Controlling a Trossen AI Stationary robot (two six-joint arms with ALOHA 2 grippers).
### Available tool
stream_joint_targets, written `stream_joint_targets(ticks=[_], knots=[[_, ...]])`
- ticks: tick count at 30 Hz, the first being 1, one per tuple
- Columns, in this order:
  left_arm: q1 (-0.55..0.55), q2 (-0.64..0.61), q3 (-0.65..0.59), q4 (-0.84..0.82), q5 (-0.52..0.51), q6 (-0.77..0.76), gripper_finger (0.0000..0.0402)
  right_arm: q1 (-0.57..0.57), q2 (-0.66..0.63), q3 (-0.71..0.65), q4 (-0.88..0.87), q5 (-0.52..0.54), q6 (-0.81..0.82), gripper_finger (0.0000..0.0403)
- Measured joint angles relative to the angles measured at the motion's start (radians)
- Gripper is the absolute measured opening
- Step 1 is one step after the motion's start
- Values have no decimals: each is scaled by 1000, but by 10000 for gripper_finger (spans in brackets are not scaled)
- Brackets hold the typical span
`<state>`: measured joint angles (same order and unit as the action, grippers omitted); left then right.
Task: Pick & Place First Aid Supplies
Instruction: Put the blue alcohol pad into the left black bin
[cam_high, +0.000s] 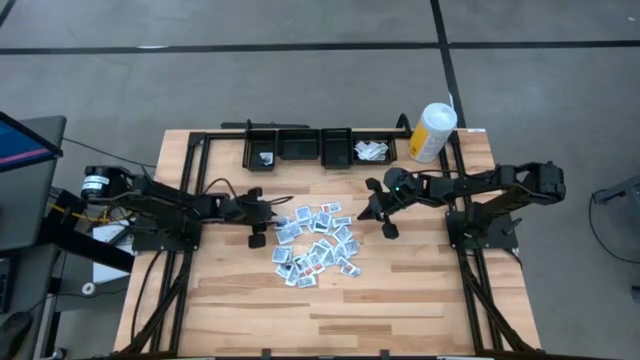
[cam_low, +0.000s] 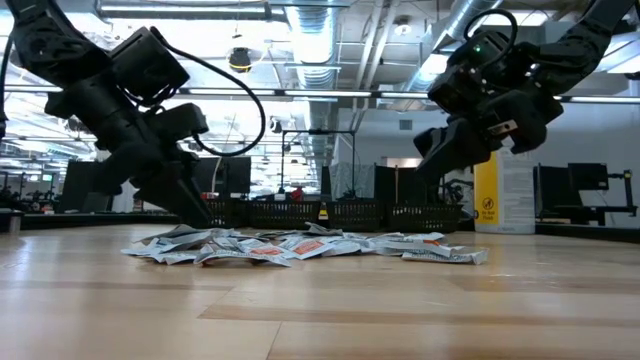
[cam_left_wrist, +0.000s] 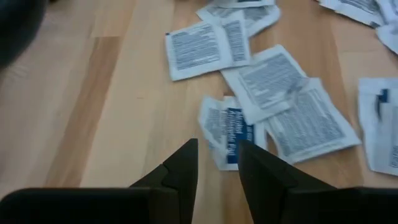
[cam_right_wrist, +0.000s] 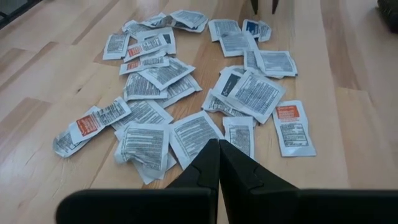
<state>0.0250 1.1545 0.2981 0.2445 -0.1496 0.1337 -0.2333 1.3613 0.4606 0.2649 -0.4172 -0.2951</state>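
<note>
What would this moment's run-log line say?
left claw: open, at packet pile edge | right claw: shut, empty, above pile | bins: few packets

Bright, even light from overhead across the pale wooden slatted bench (cam_high: 420, 290), shadows soft and short. In the low view, ceiling strip lamps (cam_low: 300, 20) glare white and both dark arms go to near silhouette. The left wrist view is soft, the white printed packets (cam_left_wrist: 273, 81) slightly smeared. The right wrist view is crisper, its print nearly legible.
</note>
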Motion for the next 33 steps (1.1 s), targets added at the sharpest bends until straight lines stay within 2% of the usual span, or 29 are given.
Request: stream_joint_targets(ticks=[13, 24, 33], knots=[[31, 6, 0, 56, 56, 0, 112, 0, 0, 0, 4, 0, 0, 0], [31, 197, 4, 205, 46, -7, 112, 0, 0, 0, 4, 0, 0, 0], [35, 217, 3, 219, 45, -32, 97, 0, 0, 0, 3, 0, 0, 0]])
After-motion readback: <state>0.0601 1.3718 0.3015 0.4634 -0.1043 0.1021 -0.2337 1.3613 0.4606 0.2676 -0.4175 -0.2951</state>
